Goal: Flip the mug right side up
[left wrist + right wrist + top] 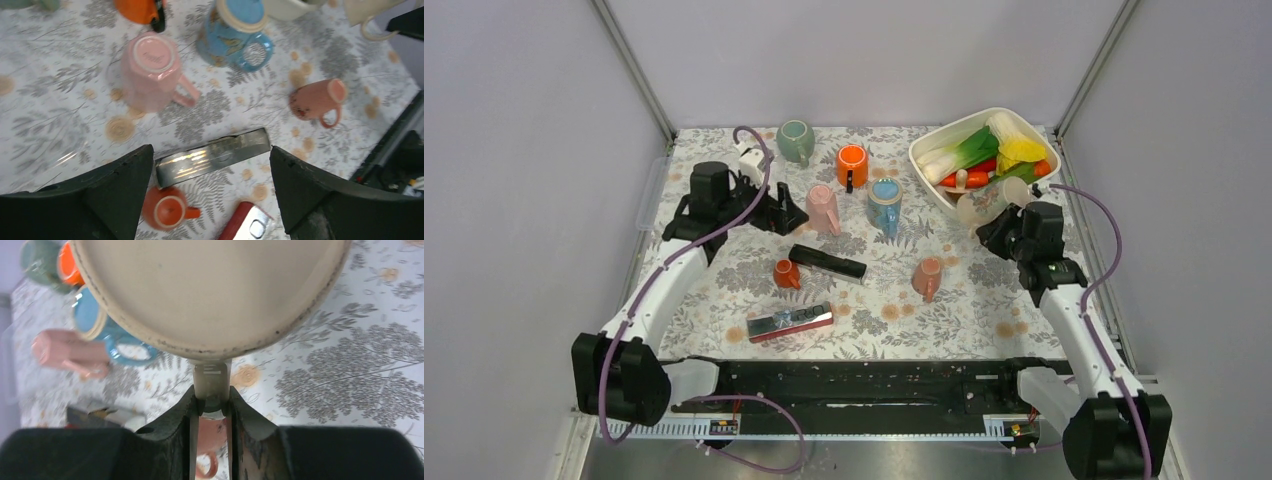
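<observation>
Seemingly mug (pixel 210 290) in right hand (pixel 212 401)

The bench (pixel 994 300) is covered with a grey floral cloth. At its far edge stand a green mug (pixel 795 141), an orange mug (pixel 852 165) and, far right, a white bowl (pixel 921 160) of vegetables. Nearer, a pink mug (pixel 823 209) stands upside down beside a blue mug (pixel 885 202). Mid-bench lie a black bar (pixel 827 262), a small orange cup (pixel 786 274) and a salmon mug (pixel 927 277) upside down. Nearest lies a red-and-silver case (pixel 789 322).
</observation>
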Robot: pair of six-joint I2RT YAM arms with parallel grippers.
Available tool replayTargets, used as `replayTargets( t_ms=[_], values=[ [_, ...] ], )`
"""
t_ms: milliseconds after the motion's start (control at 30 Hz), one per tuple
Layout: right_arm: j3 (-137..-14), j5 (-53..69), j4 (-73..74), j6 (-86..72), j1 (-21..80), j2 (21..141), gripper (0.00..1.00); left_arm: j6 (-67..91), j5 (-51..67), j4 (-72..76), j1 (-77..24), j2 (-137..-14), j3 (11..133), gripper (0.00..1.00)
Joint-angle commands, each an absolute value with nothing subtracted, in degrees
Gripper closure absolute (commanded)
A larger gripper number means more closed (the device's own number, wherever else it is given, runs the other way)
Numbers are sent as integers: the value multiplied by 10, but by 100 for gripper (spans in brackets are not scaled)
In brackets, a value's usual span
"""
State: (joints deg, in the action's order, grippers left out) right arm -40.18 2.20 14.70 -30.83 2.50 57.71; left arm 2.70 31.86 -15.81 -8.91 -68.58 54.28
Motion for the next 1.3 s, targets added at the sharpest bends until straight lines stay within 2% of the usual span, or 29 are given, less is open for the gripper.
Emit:
replayTargets(
  t_ms=[0, 133, 333, 533, 667, 800, 1033, 1167, 1233, 1267],
  values=[
    [-418, 159, 73, -259, 26, 496, 100, 129, 403, -128, -124, -717, 607, 10],
    [-424, 237, 44, -287, 30, 468, 100, 219, 426, -70, -168, -753, 627, 3],
    [-442, 315, -33, -324, 70, 460, 100, 315, 456, -48, -243, -828, 706, 1],
    [-464, 343, -64, -333, 129, 477, 100, 398, 471, 5, -297, -884, 761, 4],
    [-461, 354, -92, -354, 143, 478, 100, 448, 486, 33, -302, -921, 773, 10],
    [-449, 364, -113, -367, 148, 479, 100, 463, 501, 35, -309, -935, 775, 20],
    [-432, 384, -177, -404, 155, 509, 100, 529, 542, 101, -312, -933, 776, 49],
    [-429, 388, -212, -428, 165, 529, 100, 550, 548, 115, -312, -924, 776, 57],
    [-429, 389, -227, -438, 170, 537, 100, 573, 557, 133, -312, -921, 774, 69],
    [-429, 389, -232, -441, 172, 542, 100, 584, 559, 143, -312, -918, 773, 83]
  ],
)
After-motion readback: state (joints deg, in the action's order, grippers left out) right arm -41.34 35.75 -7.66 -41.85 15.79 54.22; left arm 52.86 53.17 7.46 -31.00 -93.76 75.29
